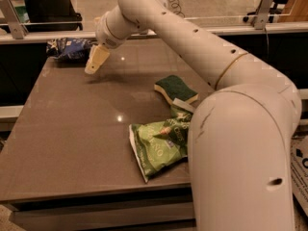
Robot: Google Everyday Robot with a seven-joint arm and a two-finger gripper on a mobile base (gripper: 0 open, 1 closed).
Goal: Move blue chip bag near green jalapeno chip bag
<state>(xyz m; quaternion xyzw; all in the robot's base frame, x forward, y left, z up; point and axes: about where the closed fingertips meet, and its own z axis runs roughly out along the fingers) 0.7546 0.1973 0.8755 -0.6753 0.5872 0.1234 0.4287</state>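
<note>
The blue chip bag (68,48) lies crumpled at the far left corner of the brown table (72,129). The green jalapeno chip bag (161,146) lies near the table's front right, partly hidden by my arm. My gripper (96,61) hangs above the table's far left part, just right of and a little nearer than the blue bag, not touching it.
A yellow sponge with a dark-green top (175,89) lies just behind the green bag. My large white arm (240,129) covers the table's right side. A rail and glass partition (29,32) run behind the table.
</note>
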